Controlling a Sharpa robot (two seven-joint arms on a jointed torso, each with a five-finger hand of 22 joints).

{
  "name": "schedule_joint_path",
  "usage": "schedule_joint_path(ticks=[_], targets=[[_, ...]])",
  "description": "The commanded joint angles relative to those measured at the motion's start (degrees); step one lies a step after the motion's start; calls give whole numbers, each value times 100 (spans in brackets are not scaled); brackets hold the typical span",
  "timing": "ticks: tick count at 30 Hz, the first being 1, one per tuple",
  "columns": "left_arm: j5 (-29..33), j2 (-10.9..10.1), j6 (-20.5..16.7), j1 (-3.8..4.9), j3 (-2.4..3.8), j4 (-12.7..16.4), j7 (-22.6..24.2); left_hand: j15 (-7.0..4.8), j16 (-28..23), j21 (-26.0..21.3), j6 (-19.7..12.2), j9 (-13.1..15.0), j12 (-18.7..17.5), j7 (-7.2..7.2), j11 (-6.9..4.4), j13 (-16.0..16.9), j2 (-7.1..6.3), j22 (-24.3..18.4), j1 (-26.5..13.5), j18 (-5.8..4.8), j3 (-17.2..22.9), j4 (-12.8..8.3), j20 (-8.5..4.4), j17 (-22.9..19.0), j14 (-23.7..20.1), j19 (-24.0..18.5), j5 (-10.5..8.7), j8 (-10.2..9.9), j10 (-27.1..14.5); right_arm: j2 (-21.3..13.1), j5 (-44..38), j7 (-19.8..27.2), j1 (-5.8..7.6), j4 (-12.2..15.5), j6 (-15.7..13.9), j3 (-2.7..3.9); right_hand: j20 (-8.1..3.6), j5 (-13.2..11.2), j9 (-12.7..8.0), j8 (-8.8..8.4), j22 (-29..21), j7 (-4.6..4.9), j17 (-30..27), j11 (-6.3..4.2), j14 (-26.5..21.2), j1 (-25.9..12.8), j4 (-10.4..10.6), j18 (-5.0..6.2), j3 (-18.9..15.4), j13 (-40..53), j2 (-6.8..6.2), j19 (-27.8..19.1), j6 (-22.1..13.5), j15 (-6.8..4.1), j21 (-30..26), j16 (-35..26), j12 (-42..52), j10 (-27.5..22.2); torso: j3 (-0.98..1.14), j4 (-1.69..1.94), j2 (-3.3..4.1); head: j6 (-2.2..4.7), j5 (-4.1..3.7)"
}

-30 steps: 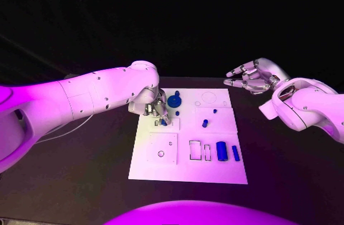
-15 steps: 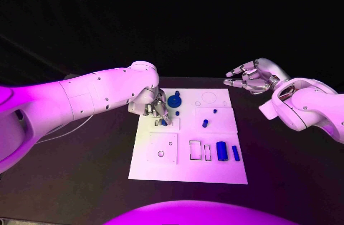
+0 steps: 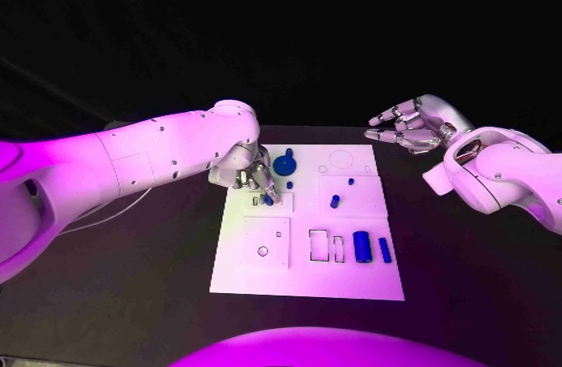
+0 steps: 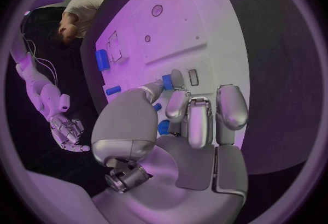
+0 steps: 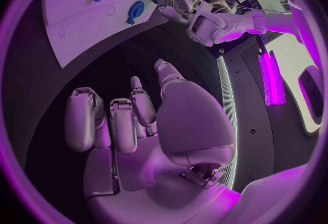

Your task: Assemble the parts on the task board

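**Two hands at the task board, left one on a small blue part**

Two white arms reach over the black desk [image 3: 140, 302], with the white task board [image 3: 352, 282] lying between them, its long axis running away from the robot. The left hand [image 3: 249, 174] is down over the board's far left corner. Its fingers [image 4: 198, 120] are curled together, and a small blue part [image 3: 268, 198] sits at their tips; in the left wrist view this part [image 4: 167, 81] lies between the thumb and the other fingertips, apparently pinched, though the contact is partly hidden.

Just beside that hand stands a round blue disc part [image 3: 285, 166] with a small blue peg [image 3: 289, 152] at its far side. Near the board's middle a short blue pin [image 3: 334, 201] lies tilted, its long axis roughly pointing away from the robot, and a smaller blue piece [image 3: 352, 181] sits beyond it. Toward the near right, a thick blue cylinder [image 3: 362, 246] and a slimmer blue bar [image 3: 384, 249] lie side by side, both lengthwise along the board, next to two outlined rectangular slots [image 3: 318, 244].

The right hand [image 3: 408, 126] hovers off the board's far right corner, well apart from every part. Its fingers [image 5: 112, 120] are spread and loosely bent, holding nothing.
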Motion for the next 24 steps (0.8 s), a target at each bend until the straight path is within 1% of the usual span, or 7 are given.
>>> schedule_joint_path(ticks=[1, 6, 7, 16, 19, 21, 24], targets=[[-37, 16, 57, -9, -6, -11, -28, -36, -5, 3, 29, 11, 18, 8, -10, 7, -4, 3, -59, -74, -51, 13, -16, 607, 375, 18, 3, -37, 24, -3, -48, 24, -1, 6, 16, 2, -17, 21, 9, 21, 507, -35, 629, -19, 388, -41, 1, 73, -40, -9, 35, -40, 4, -40, -31, -20, 1, 16, -2, -1, 0, 5, 0], [-37, 15, 48, -9, -6, -25, -26, -37, -5, 2, 41, 24, 21, 8, -11, 10, 14, 4, -93, -73, -110, 70, -17, 607, 376, 17, 3, -52, 25, -5, -48, 23, -1, 7, 16, 2, -17, 21, 9, 21, 504, -35, 624, -18, 387, -44, 3, 75, -44, -14, 34, -43, 3, -41, -37, -24, -3, 13, 0, -1, 3, 7, 1], [-37, 15, 50, -9, -6, -25, -26, -37, -5, 2, 42, 24, 21, 8, -11, 10, 14, 4, -95, -73, -114, 73, -17, 608, 376, 18, 3, -53, 26, -6, -48, 23, -1, 7, 16, 2, -17, 21, 9, 21, 504, -35, 624, -18, 387, -44, 3, 75, -44, -14, 34, -43, 3, -41, -37, -24, -3, 13, 0, 1, 2, 1, -10], [-47, -6, 90, -9, -6, -7, -23, -36, -4, 4, 82, 69, 38, 6, -11, 25, -89, 15, -209, -75, -410, 214, -17, 608, 376, 23, 1, -90, 35, -12, -48, 24, -1, 7, 17, 2, -18, 19, 8, 23, 501, -35, 623, -18, 387, -55, 12, 76, -58, -17, 29, -44, -2, -41, -42, -25, -5, 10, -2, -3, 0, 3, -7], [-56, -24, 89, -9, -6, 14, -23, -37, -4, 4, 96, 86, 38, 4, -11, 24, -140, 18, -290, -76, -573, 304, -18, 610, 377, 25, 1, -110, 36, -14, -48, 23, -1, 6, 18, 2, -18, 19, 8, 24, 502, -34, 625, -18, 387, -58, 14, 75, -62, -19, 27, -43, -2, -41, -42, -25, -7, 9, -1, -2, 0, 6, -10], [-64, -37, 78, -9, -5, 29, -23, -38, -4, 4, 104, 96, 40, 2, -13, 26, -151, 19, -322, -75, -659, 347, -19, 609, 376, 26, 1, -122, 37, -14, -48, 22, -1, 3, 21, 2, -18, 19, 8, 24, 502, -34, 625, -18, 387, -58, 14, 75, -62, -19, 27, -43, -2, -41, -42, -25, -7, 9, 1, 0, 0, 2, -12], [-75, -62, 57, -9, -2, 61, -23, -40, -3, 2, 110, 104, 41, 0, -15, 27, -158, 16, -343, -74, -733, 372, -20, 611, 377, 25, 2, -133, 38, -15, -48, 22, -2, 1, 22, 2, -18, 19, 8, 24, 502, -34, 625, -18, 387, -58, 14, 75, -62, -19, 27, -43, -2, -41, -42, -25, -7, 9, -2, -2, 0, 5, -12]])
